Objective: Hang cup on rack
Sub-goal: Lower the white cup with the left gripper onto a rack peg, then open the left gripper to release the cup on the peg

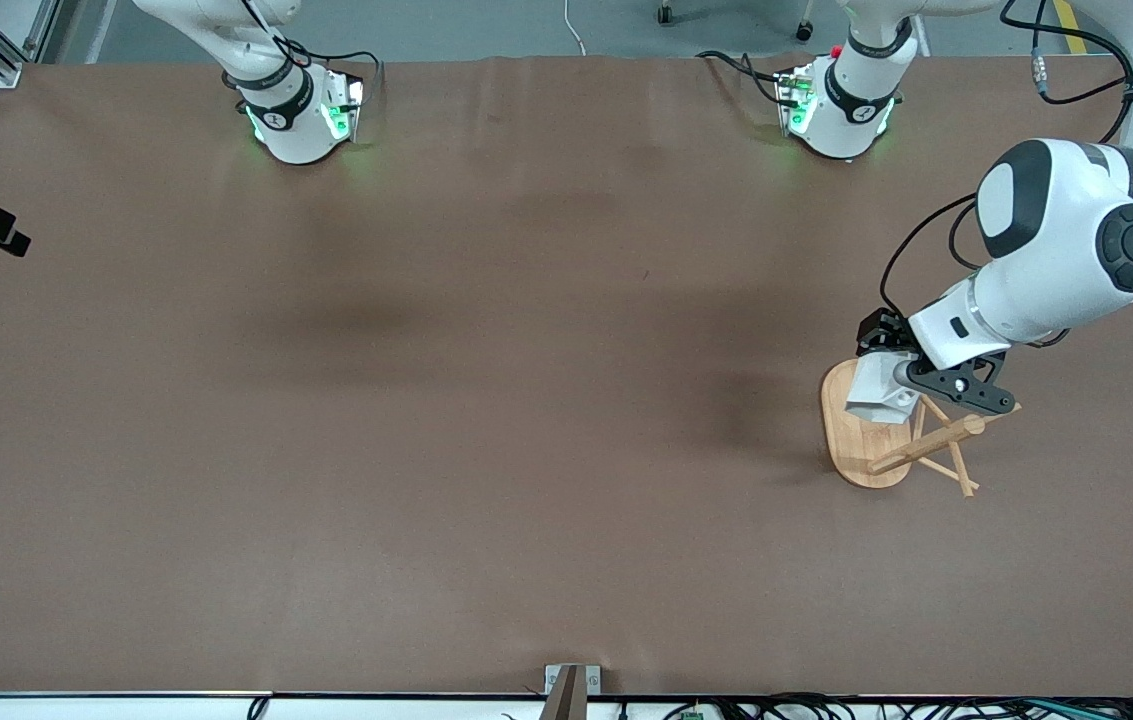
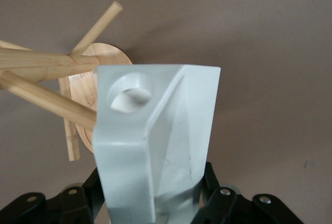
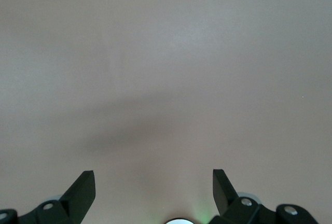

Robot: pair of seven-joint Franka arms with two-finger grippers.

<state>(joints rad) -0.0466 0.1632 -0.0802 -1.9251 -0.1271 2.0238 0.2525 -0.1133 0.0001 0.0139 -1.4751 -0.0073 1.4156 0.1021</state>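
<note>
Here the left gripper (image 1: 901,375) is clenched on the small white faceted cup (image 1: 881,392), holding it in the air over the oval base of the light bamboo mug tree rack (image 1: 851,440), which stands toward the left arm's end of the brown table (image 1: 486,400). In the left wrist view the cup's (image 2: 155,141) round hole (image 2: 129,93) faces outward, and one thin bamboo peg (image 2: 49,97) ends right at the cup's edge beside that hole, apparently not yet through it. To do this step well, I would judge that the hole must be lined up with the peg's tip and axis first, then the cup slid along the peg toward the central post, slowly, since a sideways push could tip the light rack. The fingers should let go only once the cup's weight sits on the peg. The right gripper (image 3: 154,193) waits, fingers spread and empty, over bare table.
</note>
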